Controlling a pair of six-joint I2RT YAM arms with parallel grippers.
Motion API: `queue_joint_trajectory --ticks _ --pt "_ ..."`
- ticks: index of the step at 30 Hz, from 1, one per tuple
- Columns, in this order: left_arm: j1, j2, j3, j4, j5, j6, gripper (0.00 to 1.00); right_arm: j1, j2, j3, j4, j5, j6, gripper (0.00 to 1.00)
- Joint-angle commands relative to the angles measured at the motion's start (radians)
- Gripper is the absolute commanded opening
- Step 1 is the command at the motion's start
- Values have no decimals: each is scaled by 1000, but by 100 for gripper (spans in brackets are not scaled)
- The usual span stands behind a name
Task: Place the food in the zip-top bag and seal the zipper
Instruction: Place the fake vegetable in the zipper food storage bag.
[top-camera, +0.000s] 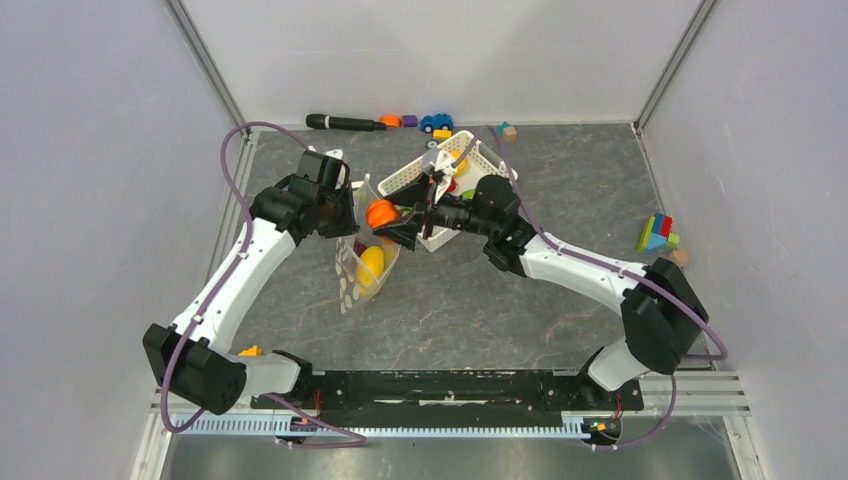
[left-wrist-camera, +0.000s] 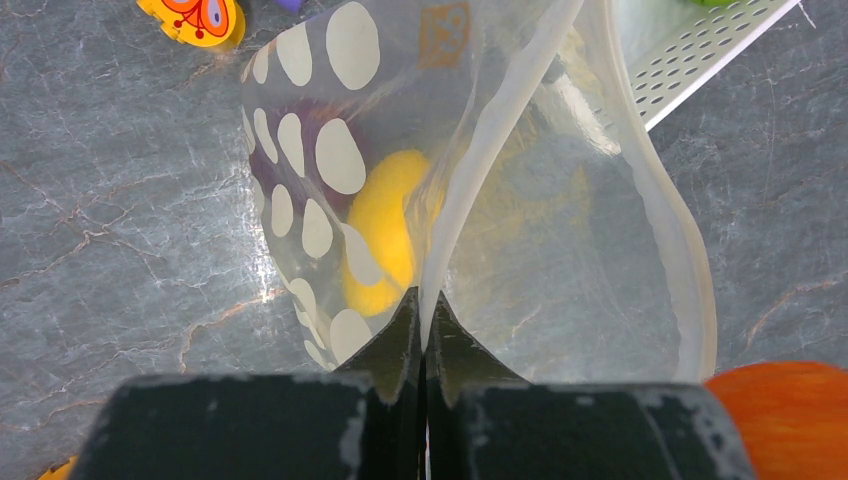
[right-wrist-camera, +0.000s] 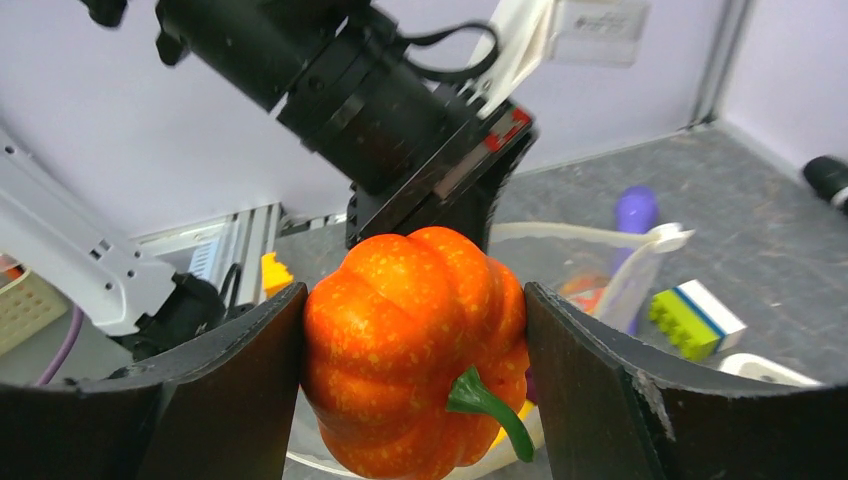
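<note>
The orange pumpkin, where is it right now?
Near the middle of the overhead view, the pumpkin is gripped in the right hand, just over the open mouth of the dotted bag that the left hand holds, beside the white basket.

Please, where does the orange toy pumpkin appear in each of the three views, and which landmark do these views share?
Top external: the pumpkin is a little left of centre, at the upper end of the bag.
Left wrist: only a part of it shows, in the bottom right corner.
Right wrist: it is at the centre, held in the right claw.
Shared landmark: the zip-top bag.
</note>
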Motion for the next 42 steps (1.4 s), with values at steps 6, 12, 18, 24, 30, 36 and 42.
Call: queue_joint_trajectory --ticks 6,12,18,24,30,36,42 --pt "5 -19 2 26 13 25 2 50 92 76 -5 -24 31 48" --pt "4 -23 3 27 9 26 2 58 100 82 -109 81 -17 54" --pt "4 -20 2 26 10 26 2 60 99 86 -163 159 -35 60" --pt "4 -24 2 27 10 24 2 63 99 106 -242 247 -57 69" --pt "4 -24 2 27 16 24 2 71 100 122 -295 314 -68 83" --pt "3 -28 2 26 13 21 2 74 89 124 -302 323 -68 98" --pt "4 -27 0 27 19 21 2 75 69 122 -297 292 -77 98"
